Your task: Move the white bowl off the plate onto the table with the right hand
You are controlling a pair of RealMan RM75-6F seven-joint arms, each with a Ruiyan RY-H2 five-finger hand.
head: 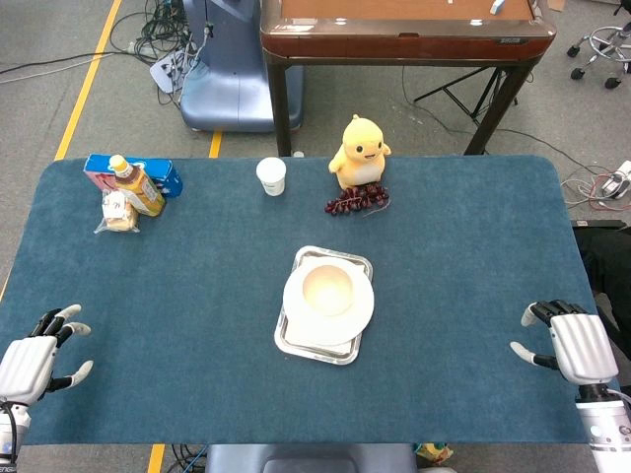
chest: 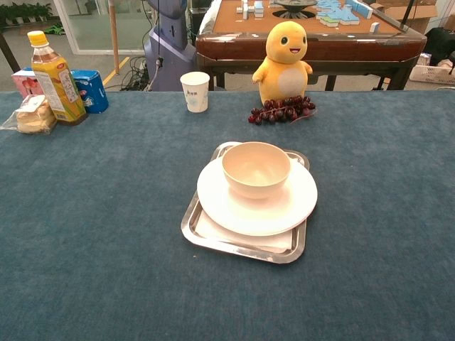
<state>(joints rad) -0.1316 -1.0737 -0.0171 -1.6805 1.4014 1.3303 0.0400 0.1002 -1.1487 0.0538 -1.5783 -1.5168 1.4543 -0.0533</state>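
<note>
The white bowl (head: 327,287) (chest: 256,169) stands upright and empty on a white plate (head: 360,307) (chest: 298,199), which lies on a metal tray (head: 296,343) (chest: 245,249) at the table's middle. My right hand (head: 570,345) hovers near the table's front right corner, fingers apart, holding nothing, well to the right of the bowl. My left hand (head: 39,360) hovers at the front left corner, fingers spread and empty. Neither hand shows in the chest view.
At the back stand a paper cup (head: 271,176) (chest: 195,91), a yellow plush duck (head: 359,151) (chest: 286,60) and a bunch of dark grapes (head: 357,202) (chest: 281,111). A drink bottle (head: 138,185) (chest: 55,78), a blue pack (chest: 91,90) and wrapped bread (head: 118,217) (chest: 32,115) sit back left.
</note>
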